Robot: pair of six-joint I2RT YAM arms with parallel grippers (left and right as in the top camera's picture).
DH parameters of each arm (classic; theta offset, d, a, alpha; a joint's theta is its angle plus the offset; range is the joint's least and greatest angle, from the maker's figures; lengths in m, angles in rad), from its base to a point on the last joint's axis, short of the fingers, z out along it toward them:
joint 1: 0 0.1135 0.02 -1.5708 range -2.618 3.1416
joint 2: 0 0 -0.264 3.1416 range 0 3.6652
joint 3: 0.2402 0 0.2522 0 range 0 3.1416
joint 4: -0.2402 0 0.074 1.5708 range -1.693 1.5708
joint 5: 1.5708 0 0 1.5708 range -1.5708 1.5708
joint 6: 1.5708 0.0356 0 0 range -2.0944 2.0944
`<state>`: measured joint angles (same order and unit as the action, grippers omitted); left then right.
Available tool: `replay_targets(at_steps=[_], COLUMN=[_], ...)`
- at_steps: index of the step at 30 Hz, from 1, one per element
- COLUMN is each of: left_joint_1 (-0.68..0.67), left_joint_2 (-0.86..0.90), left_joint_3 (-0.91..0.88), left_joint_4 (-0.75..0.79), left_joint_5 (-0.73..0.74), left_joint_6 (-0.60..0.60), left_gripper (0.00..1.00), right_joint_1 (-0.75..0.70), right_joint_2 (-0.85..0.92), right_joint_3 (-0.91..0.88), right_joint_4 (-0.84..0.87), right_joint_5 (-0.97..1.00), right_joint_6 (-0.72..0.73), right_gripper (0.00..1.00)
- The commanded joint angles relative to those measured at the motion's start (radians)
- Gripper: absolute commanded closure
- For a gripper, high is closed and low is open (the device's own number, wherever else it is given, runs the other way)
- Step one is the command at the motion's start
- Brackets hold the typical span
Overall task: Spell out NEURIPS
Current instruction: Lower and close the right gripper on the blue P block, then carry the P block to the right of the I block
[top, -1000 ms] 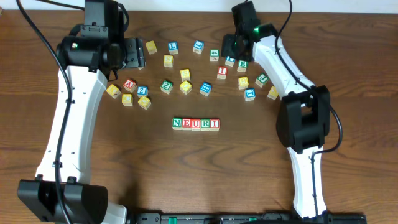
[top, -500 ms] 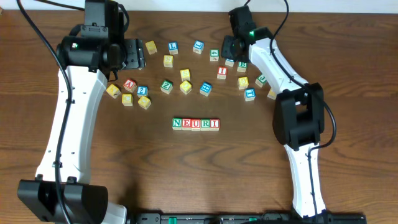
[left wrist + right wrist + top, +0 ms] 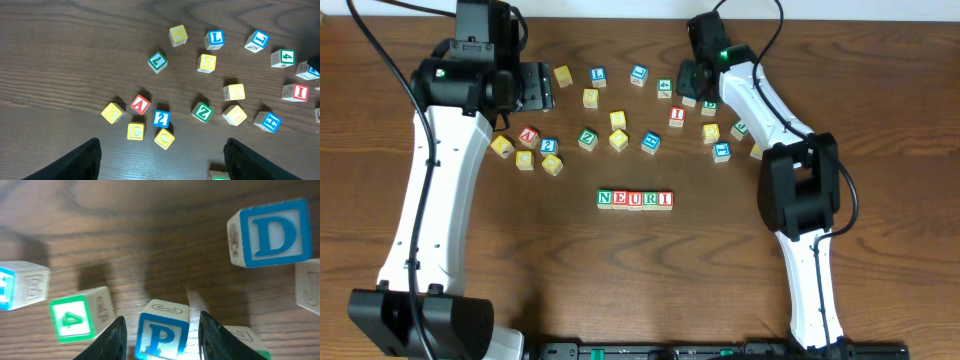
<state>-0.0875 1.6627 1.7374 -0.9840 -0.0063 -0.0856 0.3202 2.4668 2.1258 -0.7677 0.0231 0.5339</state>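
Observation:
Five cubes reading N, E, U, R, I stand in a row [image 3: 635, 199] at the middle of the table. The blue-framed P cube [image 3: 162, 332] sits on the wood between my right gripper's fingers, which are closing on its two sides. My right gripper [image 3: 689, 95] [image 3: 162, 325] is at the back right among loose cubes and covers the P cube in the overhead view. My left gripper [image 3: 542, 88] [image 3: 162, 162] hovers at the back left, open, with loose cubes on the table below showing between its fingers [image 3: 75, 162].
A blue D cube [image 3: 270, 232] and a green 4 cube [image 3: 72, 320] lie close to the right gripper. Loose cubes spread across the back of the table, among them a red A [image 3: 528, 135], a green Z [image 3: 587, 138], a red I [image 3: 677, 115] and several yellow ones.
My right gripper moved down slightly and its jaws narrowed round the P cube. The left arm and the row have not moved.

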Motion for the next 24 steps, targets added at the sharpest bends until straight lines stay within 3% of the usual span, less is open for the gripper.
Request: replay_targets(at_steps=[1,11,24], left_joint_1=[0.004,0.004,0.004], left_joint_2=[0.004,0.004,0.004], left_joint_3=[-0.015,-0.015,-0.015], left_joint_4=[-0.002,-0.002,-0.002], left_joint_5=[-0.003,-0.003,-0.003], left_joint_6=[-0.006,-0.006,-0.006], left_gripper=[0.22,0.22,0.22], right_joint_1=[0.009,0.009,0.006], right_joint_2=[0.040,0.041,-0.066], right_joint_3=[0.017,0.017,0.020], right_joint_4=[-0.006,-0.013,-0.036], right_joint_5=[0.016,0.021,0.023], right_joint_6=[0.007,-0.011,-0.061], right_gripper=[0.59,0.69,0.73])
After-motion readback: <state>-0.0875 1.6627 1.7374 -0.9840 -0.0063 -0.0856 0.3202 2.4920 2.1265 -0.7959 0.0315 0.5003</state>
